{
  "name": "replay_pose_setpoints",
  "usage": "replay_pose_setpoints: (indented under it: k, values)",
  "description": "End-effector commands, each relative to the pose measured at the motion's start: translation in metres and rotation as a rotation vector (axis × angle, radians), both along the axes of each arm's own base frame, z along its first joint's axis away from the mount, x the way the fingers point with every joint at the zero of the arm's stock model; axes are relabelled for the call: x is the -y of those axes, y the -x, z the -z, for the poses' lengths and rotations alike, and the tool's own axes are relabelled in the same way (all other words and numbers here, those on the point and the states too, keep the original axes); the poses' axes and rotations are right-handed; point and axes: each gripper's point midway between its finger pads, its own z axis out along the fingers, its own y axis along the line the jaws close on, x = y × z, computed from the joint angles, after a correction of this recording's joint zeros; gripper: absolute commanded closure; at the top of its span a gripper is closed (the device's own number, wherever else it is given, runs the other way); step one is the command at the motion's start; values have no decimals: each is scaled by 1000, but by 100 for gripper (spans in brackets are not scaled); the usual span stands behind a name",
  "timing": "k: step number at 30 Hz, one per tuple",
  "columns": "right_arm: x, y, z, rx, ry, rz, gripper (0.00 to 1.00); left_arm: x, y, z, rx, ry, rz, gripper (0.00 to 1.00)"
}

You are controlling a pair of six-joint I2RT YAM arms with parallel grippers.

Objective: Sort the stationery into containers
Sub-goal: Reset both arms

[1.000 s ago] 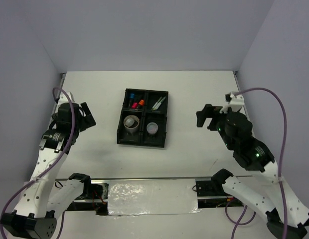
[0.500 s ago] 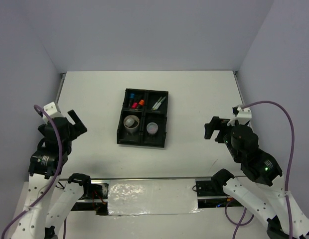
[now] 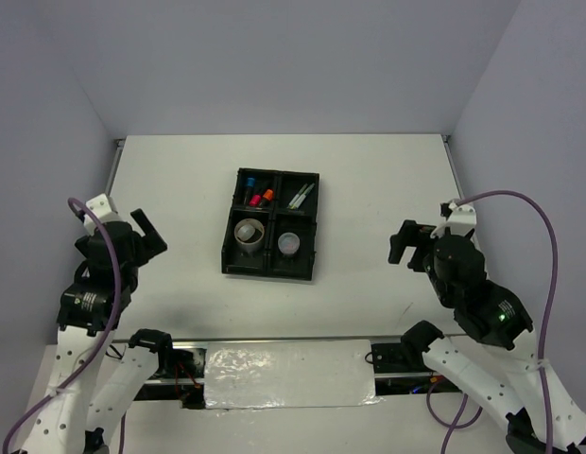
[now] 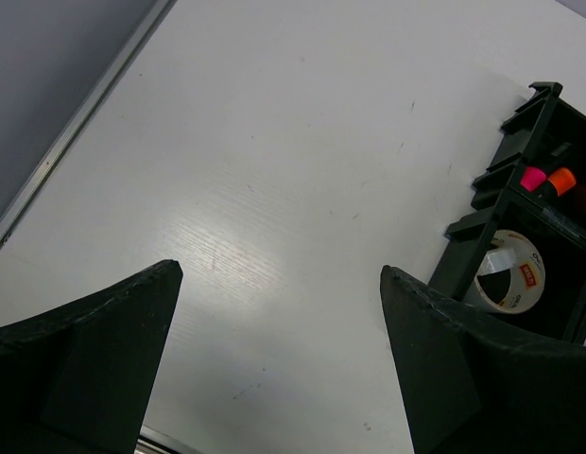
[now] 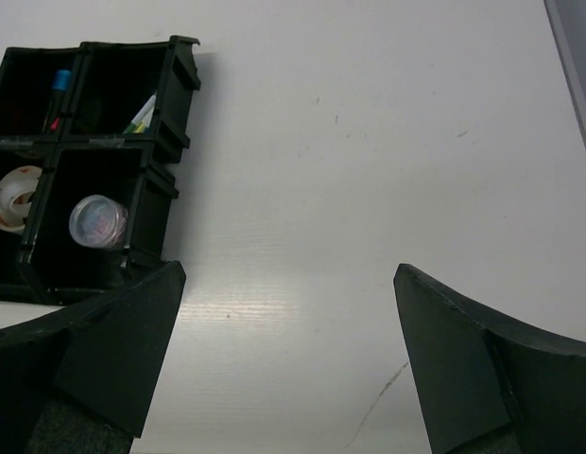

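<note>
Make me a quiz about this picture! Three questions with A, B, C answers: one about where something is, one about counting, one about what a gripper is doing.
1. Where is the tape ring?
A) the tray, near-left compartment
B) far-right compartment
C) outside it

2. How many compartments does the tray have?
A) two
B) four
C) six

3. The right gripper is:
A) shut on a pen
B) open, holding nothing
C) shut on a tub

Answers:
1 A, it sits in the near-left compartment.
2 B, crossing dividers make four.
3 B, its fingers stand wide apart with nothing between.
</note>
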Motion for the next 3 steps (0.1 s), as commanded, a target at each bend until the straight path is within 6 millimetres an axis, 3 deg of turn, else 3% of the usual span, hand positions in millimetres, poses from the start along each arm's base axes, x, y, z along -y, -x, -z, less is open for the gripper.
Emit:
replay_pose_setpoints:
  k: [1, 3]
  values:
    - [6, 1, -6, 20, -9, 36, 0, 0, -6, -7, 43, 5, -5, 1]
    - [5, 0, -5, 11, -9, 38, 0, 0, -6, -8, 45, 5, -3, 1]
